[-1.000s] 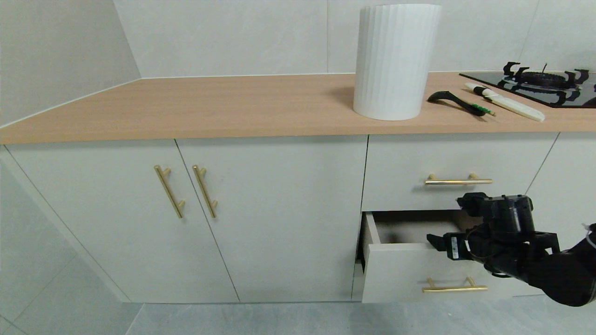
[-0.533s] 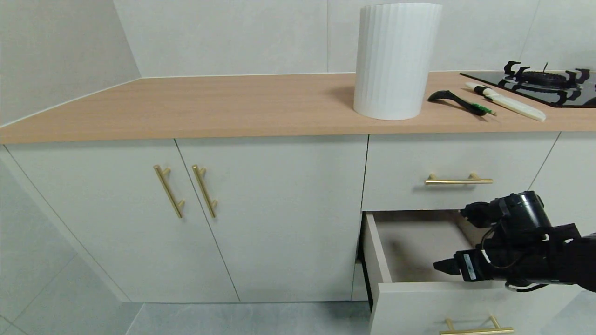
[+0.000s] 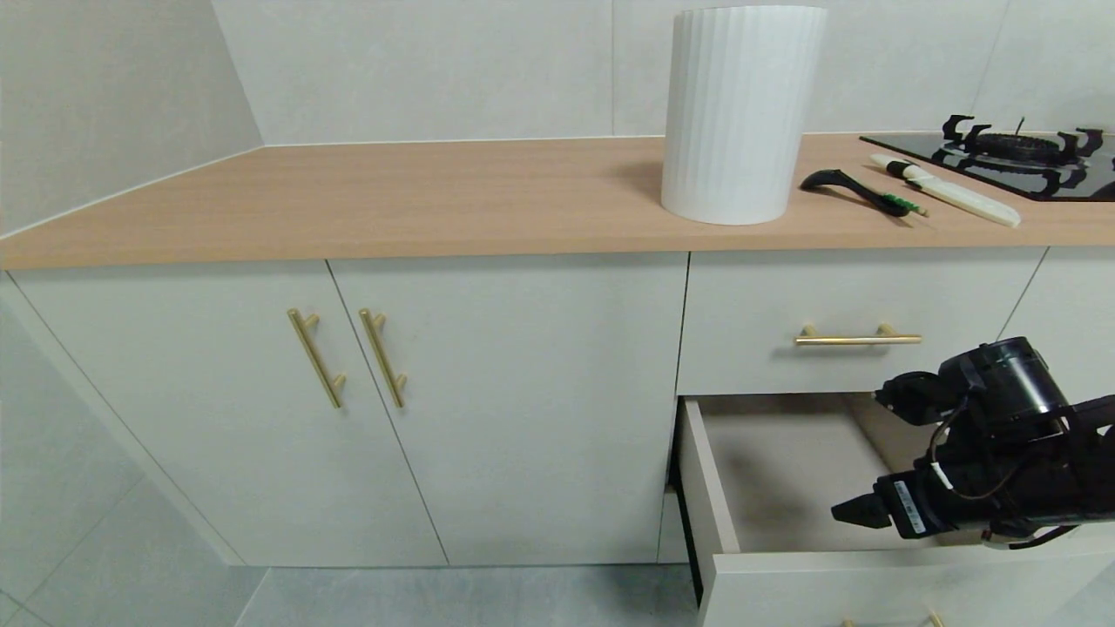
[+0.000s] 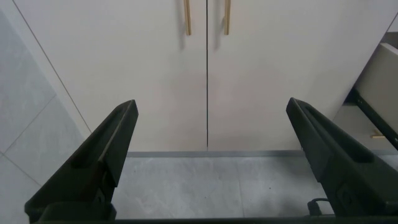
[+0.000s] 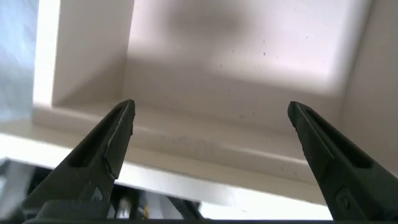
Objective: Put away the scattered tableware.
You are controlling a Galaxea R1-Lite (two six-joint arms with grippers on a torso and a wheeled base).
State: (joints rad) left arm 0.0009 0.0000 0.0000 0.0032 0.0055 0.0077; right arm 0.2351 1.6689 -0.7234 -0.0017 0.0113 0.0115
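Observation:
On the wooden counter lie a black spoon (image 3: 858,192) and a white knife (image 3: 949,198), right of a tall white ribbed cylinder (image 3: 736,113). Below them the lower drawer (image 3: 704,475) stands pulled out, and what shows of its inside is bare. My right gripper (image 3: 862,457) is open above the drawer's front edge, fingers spread wide with nothing between them. The right wrist view has the right gripper (image 5: 210,109) looking into the drawer (image 5: 249,37). My left gripper (image 4: 211,106) is open, low before the double cabinet doors (image 4: 206,68).
A black gas hob (image 3: 1019,152) sits at the counter's far right. The upper drawer (image 3: 858,338) with its brass handle is shut. Two cabinet doors (image 3: 348,357) with brass handles are shut on the left. Grey tiled floor (image 4: 186,186) lies below.
The lower drawer has slid well out from the cabinet. My right gripper has drawn back and to the right along with the drawer's front.

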